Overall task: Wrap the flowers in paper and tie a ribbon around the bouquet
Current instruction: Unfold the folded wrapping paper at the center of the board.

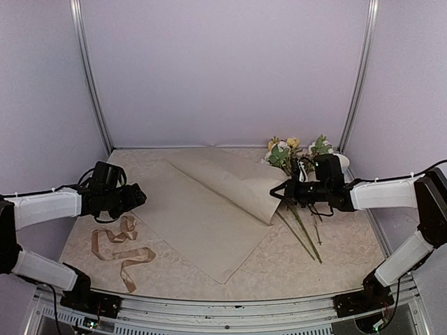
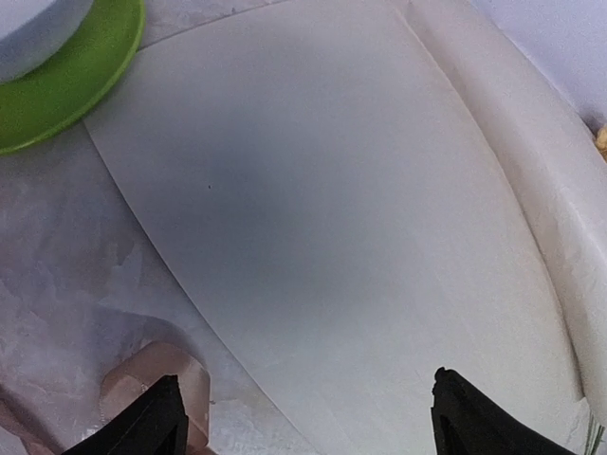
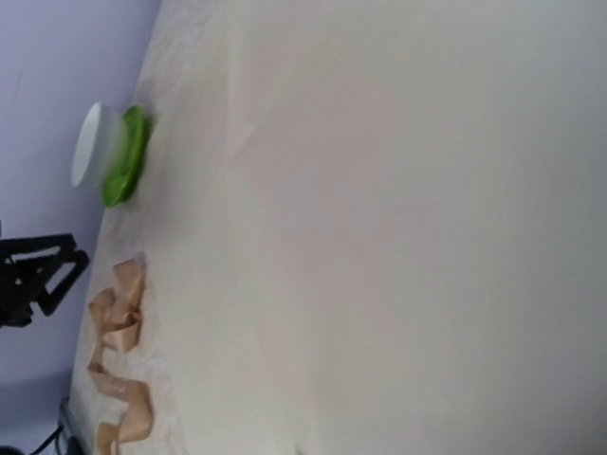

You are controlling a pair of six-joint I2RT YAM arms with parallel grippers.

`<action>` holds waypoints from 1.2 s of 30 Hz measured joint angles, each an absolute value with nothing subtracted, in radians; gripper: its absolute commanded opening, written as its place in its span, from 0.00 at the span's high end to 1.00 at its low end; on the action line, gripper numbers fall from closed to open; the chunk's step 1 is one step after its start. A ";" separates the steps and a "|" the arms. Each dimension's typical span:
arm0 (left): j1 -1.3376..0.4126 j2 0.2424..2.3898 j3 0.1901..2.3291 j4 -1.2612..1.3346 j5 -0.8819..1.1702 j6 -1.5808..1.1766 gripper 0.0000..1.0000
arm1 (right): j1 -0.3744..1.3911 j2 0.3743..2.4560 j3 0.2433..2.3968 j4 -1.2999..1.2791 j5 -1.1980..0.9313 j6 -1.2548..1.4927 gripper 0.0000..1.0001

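Marbled tabletop [image 1: 342, 258], the paper [image 1: 202, 223] spread mid-table, one corner folded toward the flowers [image 1: 285, 152] at far right.
I judge the sheet light, floppy, crease-prone: best pinched at an edge. My right gripper [image 1: 274, 190] looks clamped on the flap; my left gripper [image 2: 308, 427] hangs wide open over the paper's left edge, beside the ribbon [image 1: 122, 248].

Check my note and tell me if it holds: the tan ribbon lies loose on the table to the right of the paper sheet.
Not quite: the side is wrong. The tan ribbon lies loose on the table to the left of the paper sheet, as the top external view shows.
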State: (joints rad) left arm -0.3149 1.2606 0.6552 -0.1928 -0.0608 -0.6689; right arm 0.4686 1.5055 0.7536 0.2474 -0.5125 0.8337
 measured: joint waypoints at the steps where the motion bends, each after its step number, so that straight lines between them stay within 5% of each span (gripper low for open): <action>1: -0.319 1.291 0.655 -0.181 -0.058 -0.673 0.14 | 0.473 1.502 0.746 0.250 -0.502 0.837 1.00; 11: -0.546 1.605 0.929 -0.212 -0.189 -0.502 0.11 | 0.624 1.357 0.673 0.274 -0.327 0.929 1.00; 25: -0.566 1.892 1.087 -0.289 -0.380 -0.338 0.08 | 0.673 1.161 0.620 0.034 -0.243 0.971 0.98; 31: -0.523 1.845 1.021 -0.282 -0.463 -0.310 0.08 | 0.566 1.215 0.656 -0.159 -0.221 0.864 0.64; 36: -0.442 1.794 0.964 -0.299 -0.516 -0.284 0.08 | 0.489 1.146 0.653 -0.288 -0.182 0.804 0.51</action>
State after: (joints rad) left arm -0.4416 1.7939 0.9638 -0.2993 -0.5159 -0.2836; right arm 0.4889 1.1458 0.6533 -0.2878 -0.1818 0.8043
